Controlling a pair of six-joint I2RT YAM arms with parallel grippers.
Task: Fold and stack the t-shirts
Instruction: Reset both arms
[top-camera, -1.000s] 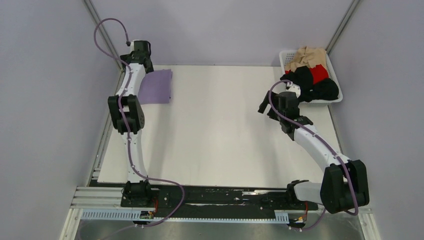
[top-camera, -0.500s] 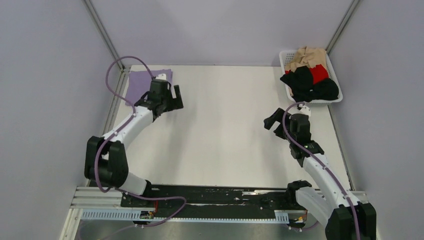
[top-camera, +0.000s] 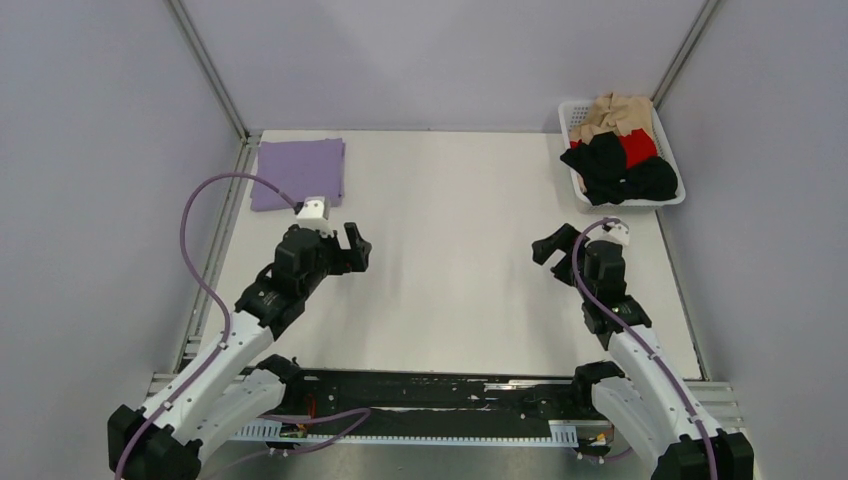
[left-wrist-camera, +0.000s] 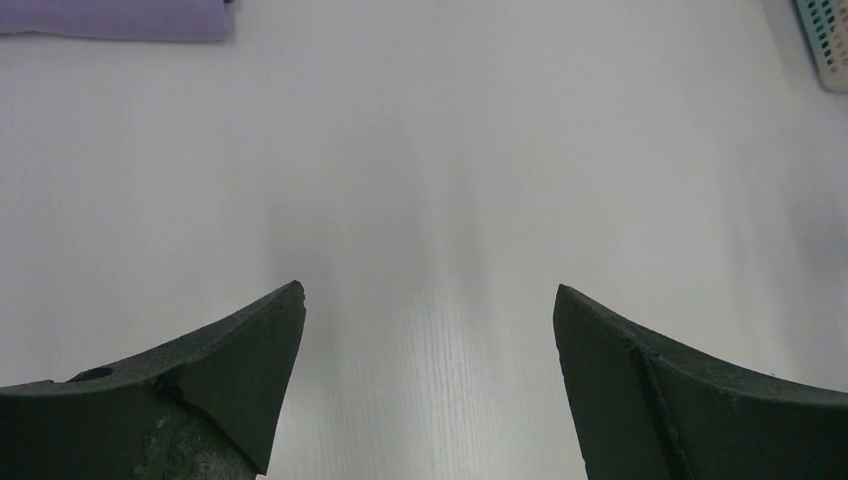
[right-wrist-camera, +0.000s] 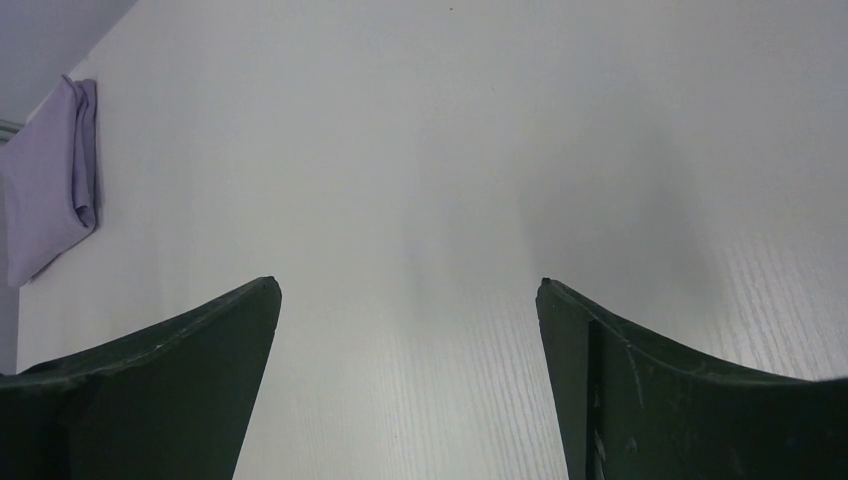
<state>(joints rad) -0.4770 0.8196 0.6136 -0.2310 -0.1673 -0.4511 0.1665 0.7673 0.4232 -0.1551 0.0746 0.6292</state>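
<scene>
Overhead, a folded lavender purple cloth t-shirt lies flat in the far left corner of the white table, a neat rectangle with its edges roughly square to the table's edges. It lies alone, touched by neither arm.

Across the table, at the far right corner, sits a white plastic mesh basket holding the other shirts in a loose heap. A crumpled tan t-shirt fills the far end, a red t-shirt shows in the middle, and a black t-shirt is bunched over the near end, spilling up to the rim.

The left gripper hangs over the left half of the table, nearer than the purple shirt and well apart from it. In the left wrist view its two dark fingers are spread wide with only bare table between them. The purple shirt shows as a strip at the top left edge, and a corner of the basket peeks in at the top right.

The right gripper is over the right half of the table, nearer than the basket and clear of it. Its wrist view shows the jaws equally wide apart, gripping nothing, over plain white surface. The purple shirt appears at the left edge there, its folded layers visible along one side.
</scene>
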